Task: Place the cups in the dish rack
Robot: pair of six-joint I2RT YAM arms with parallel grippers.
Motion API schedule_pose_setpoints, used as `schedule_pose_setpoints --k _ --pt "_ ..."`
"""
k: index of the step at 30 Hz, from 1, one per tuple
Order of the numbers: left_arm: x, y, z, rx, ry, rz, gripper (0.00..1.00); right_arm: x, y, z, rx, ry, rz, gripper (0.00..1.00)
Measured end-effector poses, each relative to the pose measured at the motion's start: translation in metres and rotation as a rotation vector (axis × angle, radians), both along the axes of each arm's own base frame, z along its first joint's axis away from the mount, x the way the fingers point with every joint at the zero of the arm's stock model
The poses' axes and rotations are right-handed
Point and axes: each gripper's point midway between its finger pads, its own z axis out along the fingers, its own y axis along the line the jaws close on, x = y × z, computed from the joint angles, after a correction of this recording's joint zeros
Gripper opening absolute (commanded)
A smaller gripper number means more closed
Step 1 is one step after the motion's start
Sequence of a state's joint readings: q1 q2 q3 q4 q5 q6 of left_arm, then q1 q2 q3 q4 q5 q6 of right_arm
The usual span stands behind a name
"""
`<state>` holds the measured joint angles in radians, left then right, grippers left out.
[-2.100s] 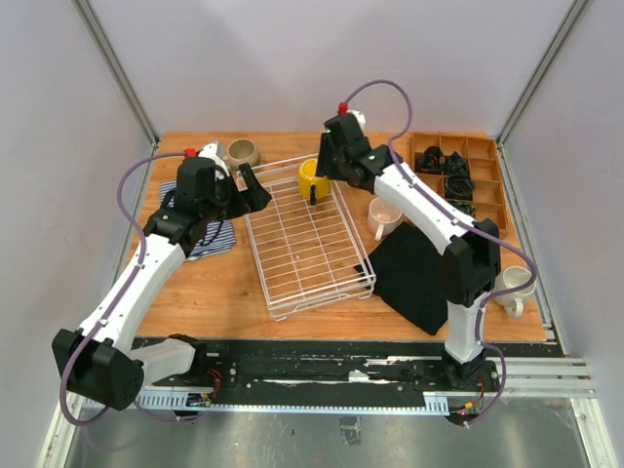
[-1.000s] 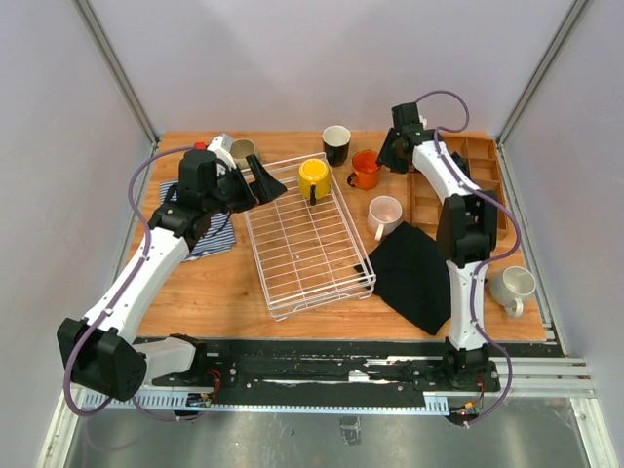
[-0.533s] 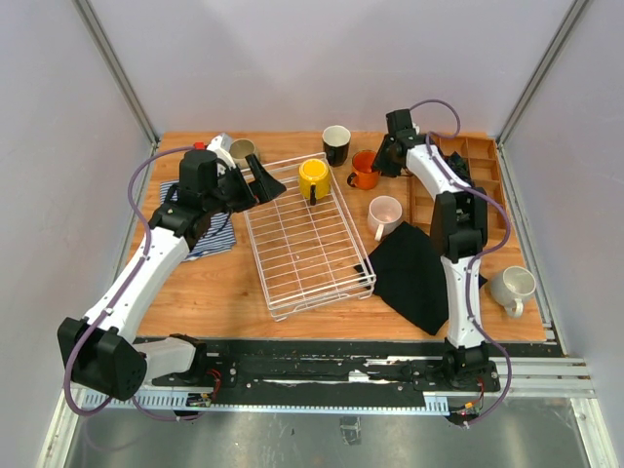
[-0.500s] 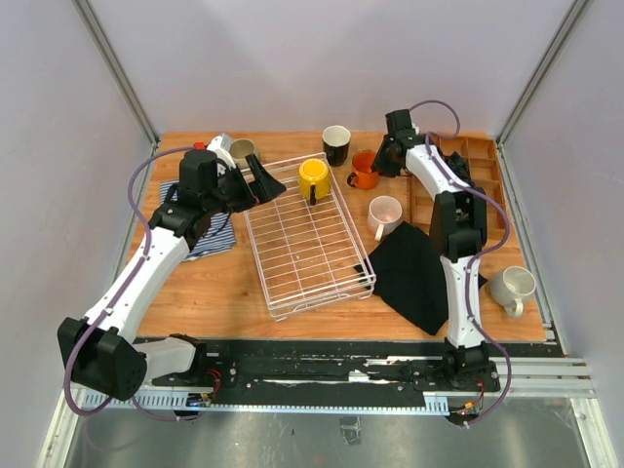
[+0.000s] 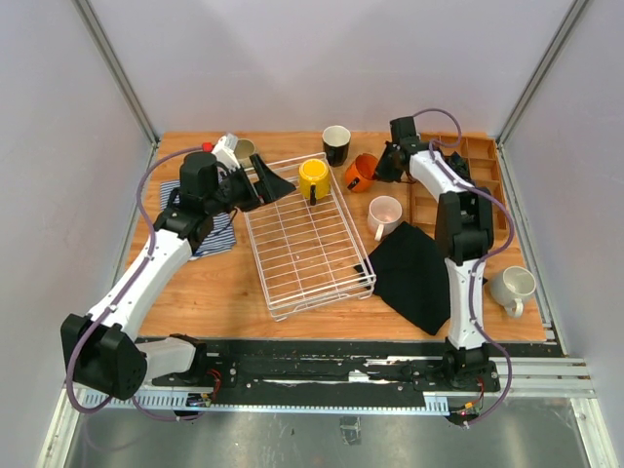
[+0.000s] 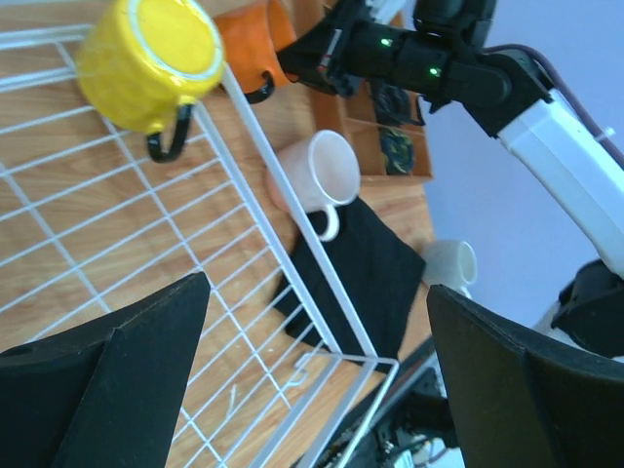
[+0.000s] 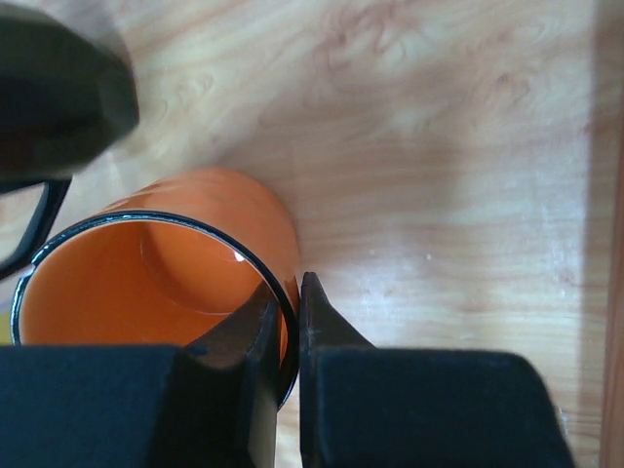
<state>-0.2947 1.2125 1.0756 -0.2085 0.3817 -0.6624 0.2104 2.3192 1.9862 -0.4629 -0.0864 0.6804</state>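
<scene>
**A:** Why does the right tool point(image 7: 290, 292) take the orange mug point(image 7: 156, 263) by its wall and not its handle?

**B:** It is pinched tight on the rim, one side inside and one outside. A thin, hard glazed wall gives a sure grip, I'd judge, and the dark loop handle points away. The mug is tilted near the desk's point(image 5: 214, 292) far edge, just beyond the far right corner of the dish rack point(image 5: 265, 255). I can't tell whether its base is clear of the wood.

**A:** And the left tool point(image 5: 268, 180)?

**B:** Spread wide and holding nothing, it hovers at the rack's far left corner. The beige mug point(image 5: 242, 149) sits half hidden behind it, but the tool points away from it, towards the orange mug's side.

**A:** What's loaded so far?

**B:** Only the yellow mug point(image 5: 313, 178), at the rack's far end, seemingly mouth down on the grid. White coated wire with open squares suits draining, though round glossy ceramic could rock on it.

**A:** The others?

**B:** The black mug point(image 5: 336, 143) stands upright at the far edge. The pink mug point(image 5: 384, 213) is beside the rack's right side, near the soft matte black cloth point(image 5: 414, 273). The whitish-grey mug point(image 5: 513, 286) is by the desk's right edge, all still out of the rack
</scene>
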Motion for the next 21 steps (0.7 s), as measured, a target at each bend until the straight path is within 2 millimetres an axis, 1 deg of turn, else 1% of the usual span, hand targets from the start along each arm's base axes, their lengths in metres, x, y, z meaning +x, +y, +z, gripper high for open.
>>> schedule_pose_setpoints --k 3,5,6,8,9,12,13,15,17,19,21 --pt "-0.006 -0.013 -0.002 -0.081 -0.004 -0.067 0.96 -0.017 -0.001 0.001 0.053 0.012 0.013 0.01" --pt "-0.011 -0.022 -0.001 -0.144 -0.005 -0.111 0.96 -0.031 -0.005 0.007 0.089 0.013 0.014 0.01" --pt "-0.014 -0.025 0.000 -0.170 -0.002 -0.128 0.96 -0.036 -0.006 0.013 0.108 0.006 0.016 0.01" --pt "-0.019 -0.032 0.007 -0.234 -0.007 -0.166 0.96 -0.045 -0.005 0.035 0.150 -0.032 0.024 0.01" --pt "-0.020 -0.034 0.011 -0.262 -0.010 -0.180 0.96 -0.047 -0.005 0.050 0.176 -0.067 0.026 0.01" --pt "-0.024 -0.041 0.026 -0.363 -0.025 -0.223 0.96 -0.055 0.002 0.109 0.271 -0.212 0.054 0.01" --pt "-0.026 -0.043 0.031 -0.398 -0.027 -0.236 0.96 -0.058 0.007 0.133 0.311 -0.276 0.072 0.01" --pt "-0.028 -0.046 0.036 -0.450 -0.020 -0.256 0.96 -0.067 0.020 0.175 0.387 -0.387 0.120 0.01" --pt "-0.027 -0.050 0.040 -0.485 -0.013 -0.276 0.96 -0.076 0.033 0.209 0.451 -0.480 0.172 0.01" --pt "-0.025 -0.054 0.041 -0.500 -0.001 -0.288 0.96 -0.085 0.051 0.231 0.501 -0.549 0.230 0.01" --pt "-0.023 -0.058 0.042 -0.511 0.007 -0.301 0.96 -0.095 0.074 0.247 0.553 -0.602 0.302 0.01"
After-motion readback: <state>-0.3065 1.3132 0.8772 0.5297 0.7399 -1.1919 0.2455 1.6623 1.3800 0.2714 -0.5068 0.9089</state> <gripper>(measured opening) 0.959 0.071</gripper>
